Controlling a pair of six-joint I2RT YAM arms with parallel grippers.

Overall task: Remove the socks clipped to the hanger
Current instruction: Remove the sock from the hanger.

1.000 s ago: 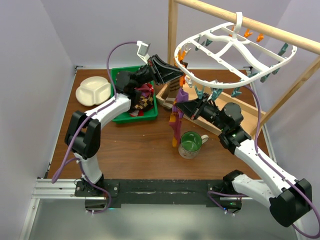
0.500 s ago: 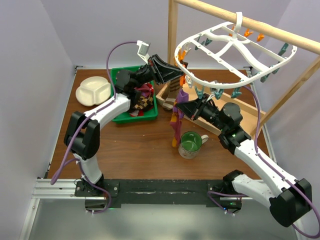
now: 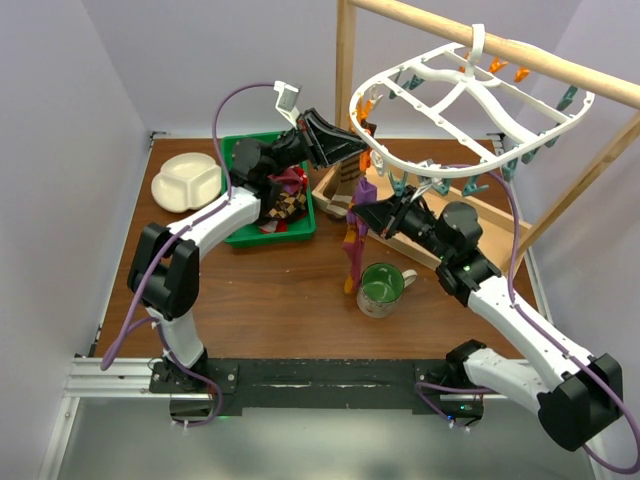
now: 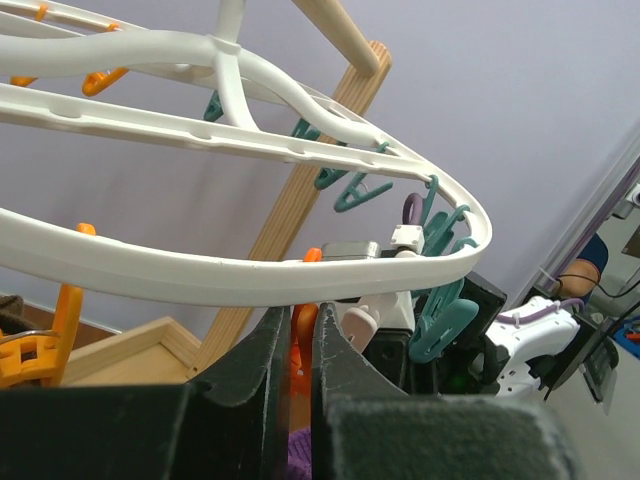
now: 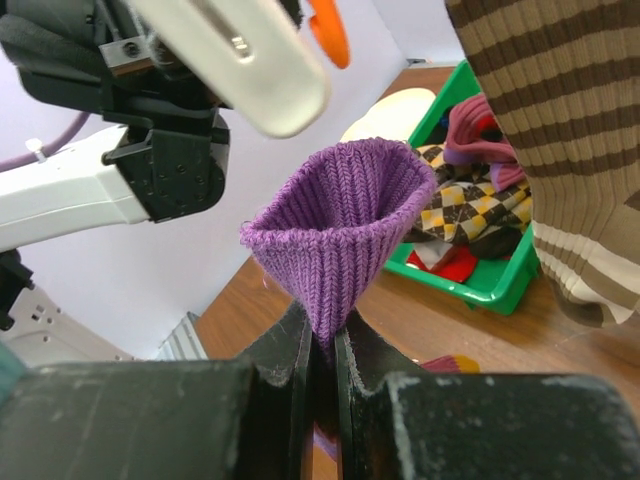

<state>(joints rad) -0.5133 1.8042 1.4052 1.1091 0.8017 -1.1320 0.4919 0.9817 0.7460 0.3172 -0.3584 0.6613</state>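
While the purple sock [image 5: 340, 215] hangs under the near rim of the hanger [image 4: 200, 280], its cuff stands open like a cone, and the right tool [image 5: 322, 335] pinches the knit just beneath that opening, fingers pressed together on the fabric. From the overhead view the sock's lower length, banded in orange and yellow, trails from that grip toward the desk [image 3: 270, 300], just beside a green mug [image 3: 380, 288]. Directly above the cuff the left tool [image 4: 303, 312] reaches up to the rim, its fingers nearly together and squeezing an orange clip [image 4: 302, 350] between them; whether that clip bites the cuff cannot be told. A brown striped sock [image 5: 550, 130] hangs close on the right tool's right side. The hanger itself hooks over a wooden pole [image 3: 560, 70], teal and orange clips strung along its edge. Farther left on the desk a green bin [image 3: 262, 238] holds a checkered sock [image 5: 470, 215] among other socks, and a white divided plate [image 3: 188, 182] lies beyond it.
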